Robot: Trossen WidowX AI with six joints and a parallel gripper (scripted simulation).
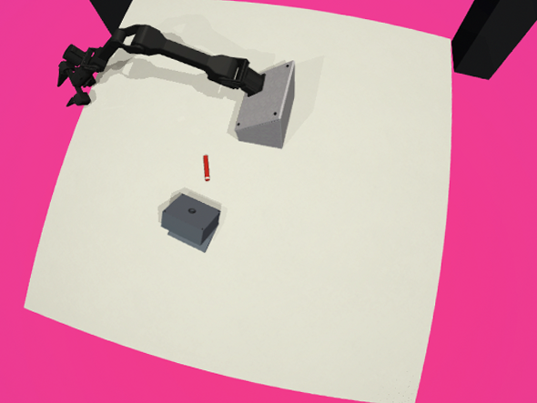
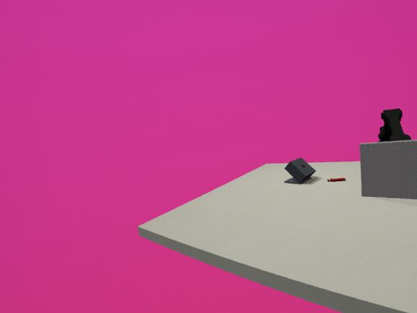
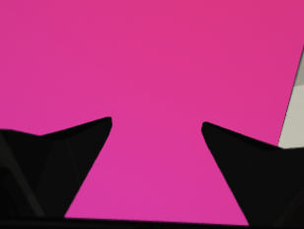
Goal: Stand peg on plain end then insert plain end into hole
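Note:
The red peg (image 1: 206, 166) (image 2: 338, 179) lies flat on the table, its white-banded end (image 1: 206, 177) toward the panel and its plain end pointing away from it. The dark grey sloped panel block (image 1: 181, 224) (image 2: 296, 170) stands on a tilted mount, with one round hole (image 1: 192, 211) (image 2: 303, 166) in its face. My gripper (image 1: 64, 95) (image 3: 157, 123) is open and empty. It hangs beyond the table's edge at the upper left of the top view, far from the peg and panel. In the exterior view the arm shows as a dark shape above the grey base, but the gripper cannot be made out.
A grey wedge-shaped base (image 1: 267, 96) (image 2: 394, 171) carries the arm (image 1: 185, 52). The peg lies between this base and the panel. Two black pillars (image 1: 498, 38) (image 1: 113, 2) stand at the upper edges of the top view. The pale table (image 1: 325, 264) ends at the left near my gripper.

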